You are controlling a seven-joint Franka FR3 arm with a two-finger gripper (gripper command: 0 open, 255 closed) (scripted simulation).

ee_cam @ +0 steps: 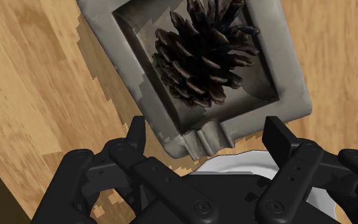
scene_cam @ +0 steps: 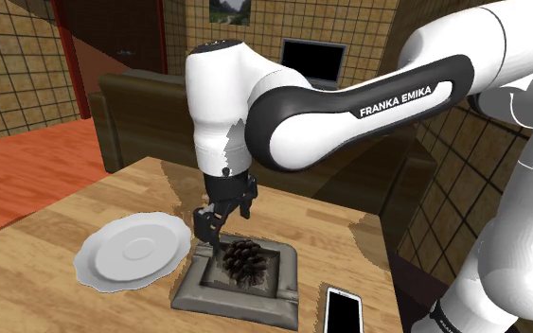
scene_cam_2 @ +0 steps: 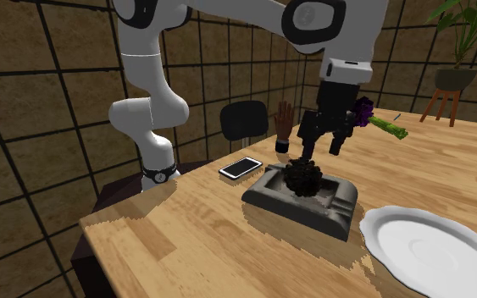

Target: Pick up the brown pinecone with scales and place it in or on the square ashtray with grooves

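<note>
Tool (scene_cam: 224, 219) hangs empty over the ashtray (scene_cam: 236, 301), and the pinecone (scene_cam: 245, 260) lies inside that tray's square well, dark scales spread, resting on the bottom between the grooved walls. Judged from how things lie, the placing is done: the cone sits in the dish and nothing grips it. What is left, at most, is lifting the arm clear.

In the wrist view the two black fingers (ee_cam: 136, 127) stand wide apart with nothing between them but the ashtray's notched rim (ee_cam: 285, 63) below; the pinecone (ee_cam: 203, 60) lies beyond their tips, untouched. From the second exterior view the tool (scene_cam_2: 323, 140) is just above the cone (scene_cam_2: 302, 176) with a gap showing, so it seems to touch neither cone nor tray (scene_cam_2: 300, 207).

Around the ashtray, a white plate (scene_cam: 127, 251) lies just beside it on the wooden surface (scene_cam: 46, 284), and a phone (scene_cam: 342, 310) lies near its other side.
</note>
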